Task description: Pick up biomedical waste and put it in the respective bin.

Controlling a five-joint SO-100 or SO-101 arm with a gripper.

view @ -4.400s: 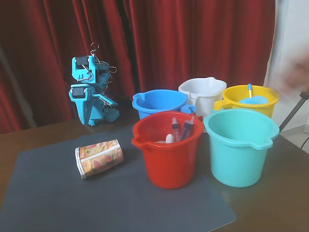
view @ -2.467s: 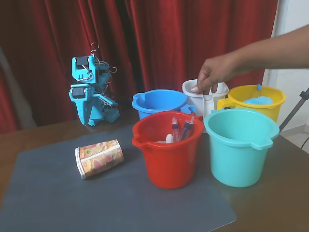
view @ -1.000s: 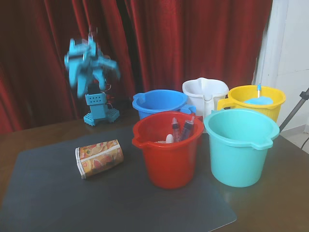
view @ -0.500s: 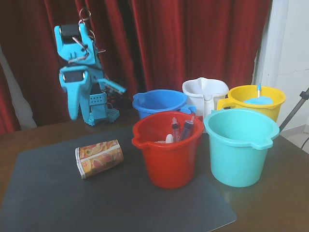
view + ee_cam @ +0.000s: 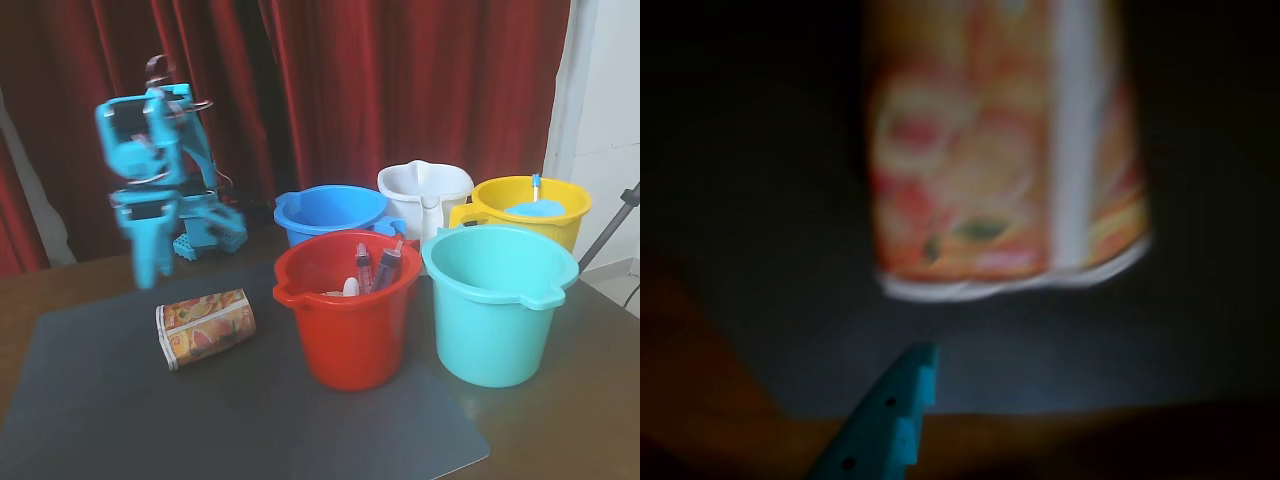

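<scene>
The biomedical waste, a fruit-printed paper cup (image 5: 205,328), lies on its side on the left of the grey mat (image 5: 250,420). My turquoise gripper (image 5: 148,272) hangs blurred, pointing down, just above and behind the cup, apart from it. In the wrist view the cup (image 5: 1000,150) fills the top, with its white rim toward the camera. Only one turquoise finger (image 5: 885,420) shows there, at the bottom, but the jaws are open. The respective bin, a teal bucket (image 5: 500,320), stands at the right.
A red bucket (image 5: 350,345) holding purple-filled syringes (image 5: 375,265) stands between the cup and the teal bucket. Behind them are blue (image 5: 330,210), white (image 5: 425,192) and yellow (image 5: 530,205) buckets. A red curtain hangs at the back.
The arm unfolded from its rest pose, rose, then swung forward and down toward the cup. A person's hand that reached to the white bucket is gone. The cup has not moved.
</scene>
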